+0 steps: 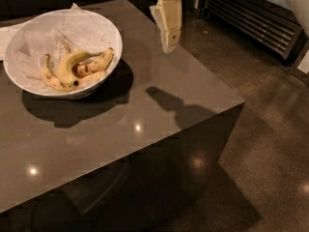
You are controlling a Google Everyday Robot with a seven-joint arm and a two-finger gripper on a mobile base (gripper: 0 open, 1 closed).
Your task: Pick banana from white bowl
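The big, curved green-yellow banana [69, 65] lies in the wide round white bowl [112, 36] on the shiny dark grey worktop [145, 110]. The cream robot hand [169, 44] hangs over the worktop's far edge, and how it is set I cannot tell. The brown floor [275, 134] shines.

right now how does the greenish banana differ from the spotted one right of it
The greenish banana is plumper, unmarked; the spotted banana thinner, blotched. The greenish one lies central, the spotted one nearer the rim. Both are in the white bowl; the gripper hangs right of it.
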